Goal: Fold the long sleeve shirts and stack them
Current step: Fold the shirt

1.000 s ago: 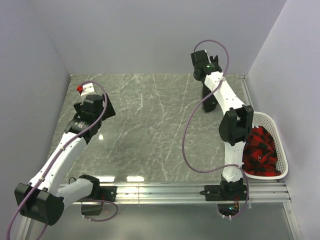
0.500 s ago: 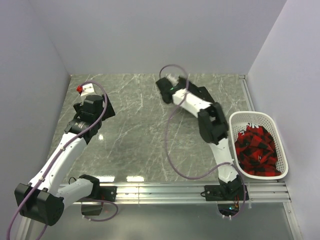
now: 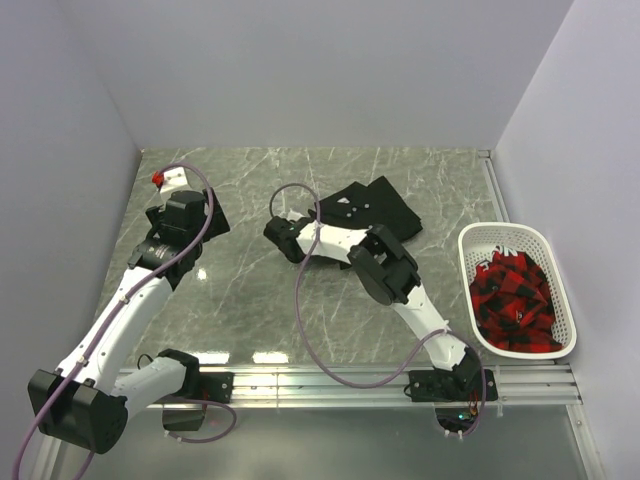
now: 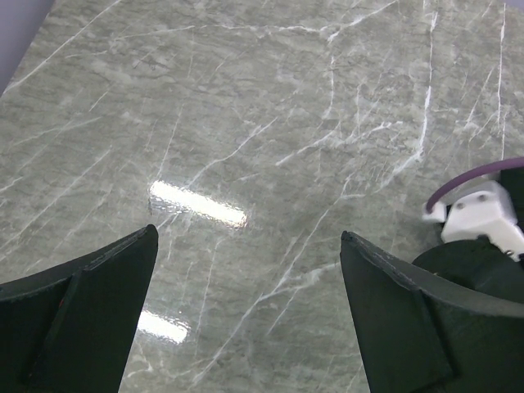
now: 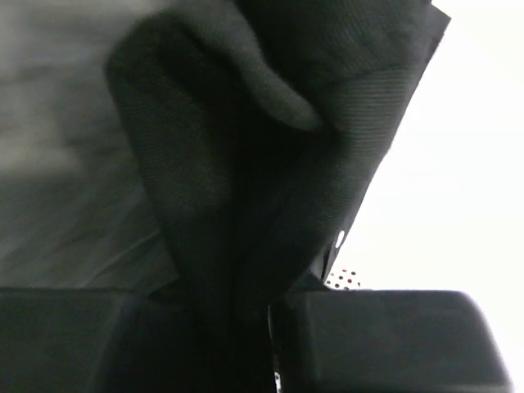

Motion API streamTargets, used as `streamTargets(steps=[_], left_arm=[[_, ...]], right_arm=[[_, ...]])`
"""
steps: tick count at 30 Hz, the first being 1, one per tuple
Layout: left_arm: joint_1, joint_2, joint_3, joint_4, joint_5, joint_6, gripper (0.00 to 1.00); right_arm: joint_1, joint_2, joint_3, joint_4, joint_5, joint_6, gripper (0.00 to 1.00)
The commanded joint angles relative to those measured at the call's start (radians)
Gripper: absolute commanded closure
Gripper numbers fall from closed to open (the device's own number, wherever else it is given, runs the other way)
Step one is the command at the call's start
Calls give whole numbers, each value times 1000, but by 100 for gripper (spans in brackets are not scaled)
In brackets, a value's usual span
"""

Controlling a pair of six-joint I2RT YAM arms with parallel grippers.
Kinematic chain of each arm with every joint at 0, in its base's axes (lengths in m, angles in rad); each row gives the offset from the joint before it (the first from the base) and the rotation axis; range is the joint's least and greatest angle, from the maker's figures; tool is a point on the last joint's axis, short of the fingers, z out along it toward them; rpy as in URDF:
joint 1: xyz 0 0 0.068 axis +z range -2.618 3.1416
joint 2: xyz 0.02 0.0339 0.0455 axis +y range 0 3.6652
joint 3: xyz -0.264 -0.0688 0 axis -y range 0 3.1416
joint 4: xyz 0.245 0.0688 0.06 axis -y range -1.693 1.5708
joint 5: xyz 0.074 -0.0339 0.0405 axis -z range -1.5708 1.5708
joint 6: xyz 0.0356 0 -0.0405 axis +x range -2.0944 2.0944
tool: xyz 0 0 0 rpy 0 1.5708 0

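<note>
A black long sleeve shirt [image 3: 385, 208] lies bunched on the marble table [image 3: 260, 290], right of centre towards the back. My right gripper [image 3: 283, 238] is low over the middle of the table, at the front edge of the shirt. It is shut on a fold of the black cloth [image 5: 270, 164], which fills the right wrist view, where a small pale button [image 5: 340, 238] shows. My left gripper [image 3: 212, 218] is open and empty over the left side of the table. Its dark fingers [image 4: 98, 303] frame bare marble in the left wrist view.
A white plastic basket [image 3: 560, 300] holding red and black checked cloth [image 3: 512, 295] stands at the right edge. A small white camera mount with a red part [image 3: 168, 178] sits on my left gripper. Grey walls close the table on three sides.
My right arm has swung from the back right down and left to the middle of the table, drawing the black shirt with it onto the marble. The left arm has not moved.
</note>
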Motion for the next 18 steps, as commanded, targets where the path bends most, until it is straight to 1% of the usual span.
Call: streamTargets(steps=[1, 3, 4, 8, 9, 10, 13, 17, 18], left_arm=[[-3, -27, 2, 15, -27, 1, 1], [-3, -27, 5, 15, -28, 1, 1], [-1, -27, 4, 14, -28, 1, 1], [-1, -27, 5, 15, -30, -4, 1], [-1, -30, 2, 15, -28, -4, 1], [1, -30, 2, 15, -27, -5, 1], [4, -33, 1, 18, -22, -7, 1], [8, -38, -4, 23, -19, -7, 1], [10, -39, -2, 23, -19, -8, 1]], right_arm=[[40, 9, 41, -37, -28, 49, 63], [60, -9, 46, -41, -72, 46, 55], [83, -17, 48, -42, -97, 43, 49], [132, -92, 74, -50, -245, 68, 47], [138, -109, 81, -48, -323, 83, 46], [144, -127, 84, -48, -357, 91, 46], [150, -234, 69, -25, -466, 118, 46], [135, -356, -24, 28, -512, 134, 46], [115, -379, -43, 44, -528, 141, 46]])
